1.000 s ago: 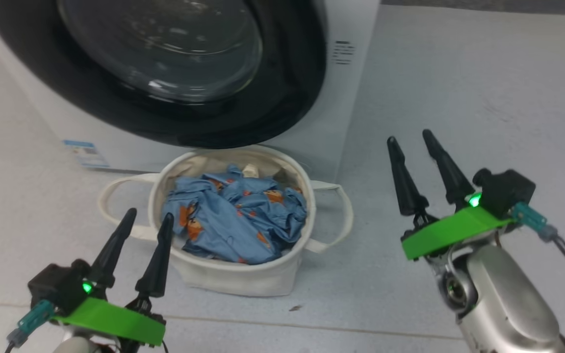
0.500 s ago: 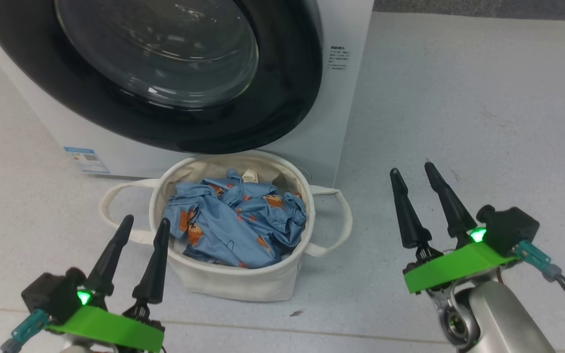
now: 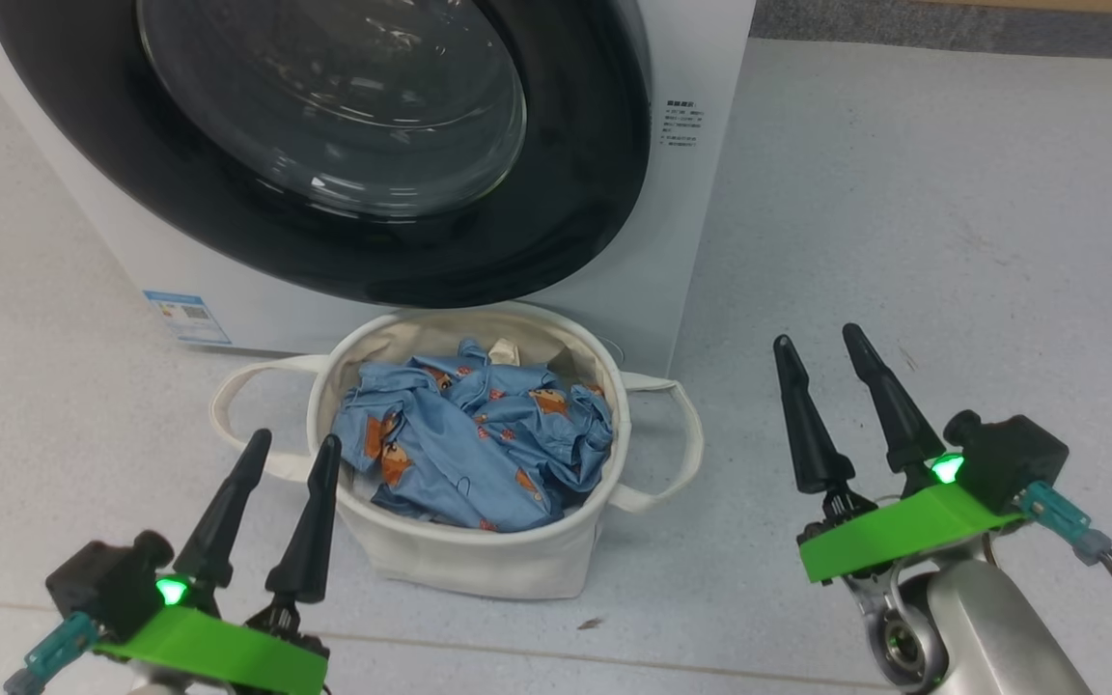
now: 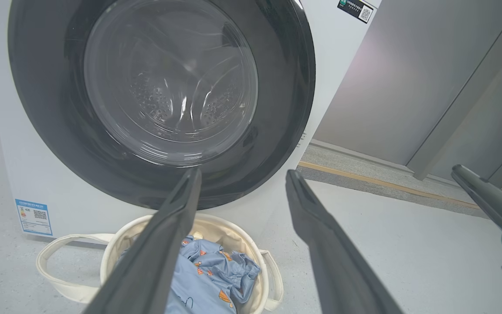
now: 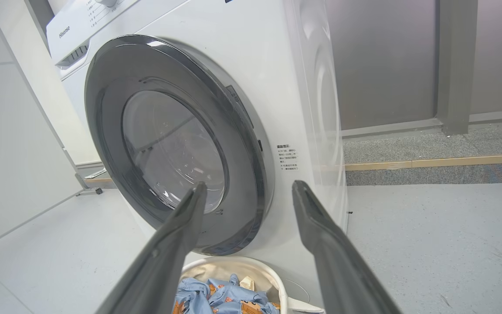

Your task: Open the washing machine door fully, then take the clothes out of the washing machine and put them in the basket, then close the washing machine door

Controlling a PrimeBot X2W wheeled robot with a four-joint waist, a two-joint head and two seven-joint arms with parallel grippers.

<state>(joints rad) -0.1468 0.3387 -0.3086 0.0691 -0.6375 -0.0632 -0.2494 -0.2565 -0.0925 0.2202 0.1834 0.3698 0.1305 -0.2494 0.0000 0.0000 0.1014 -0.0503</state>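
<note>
The white washing machine [image 3: 701,193] stands ahead with its black-rimmed glass door [image 3: 556,222] lying flat against its front. The door [image 4: 277,87] shows the bare steel drum through the glass; the same door [image 5: 116,131] appears at an angle in the right wrist view. On the floor right before it sits the cream basket [image 3: 479,560], holding the crumpled light-blue clothes [image 3: 469,444] with orange animal prints. My left gripper [image 3: 291,449] hovers open at the basket's near-left rim. Well right of the basket, over bare floor, my right gripper [image 3: 817,338] is open and empty.
Pale grey floor [image 3: 952,241] spreads to the right of the machine. A grey wall panel [image 4: 408,78] and a yellow floor strip [image 5: 429,163] lie behind it. The basket's loop handles [image 3: 228,405] stick out left and right.
The head camera has shifted, so the whole scene sits lower and farther right. The right gripper has dropped lower in the picture. The left gripper, basket and clothes keep their places.
</note>
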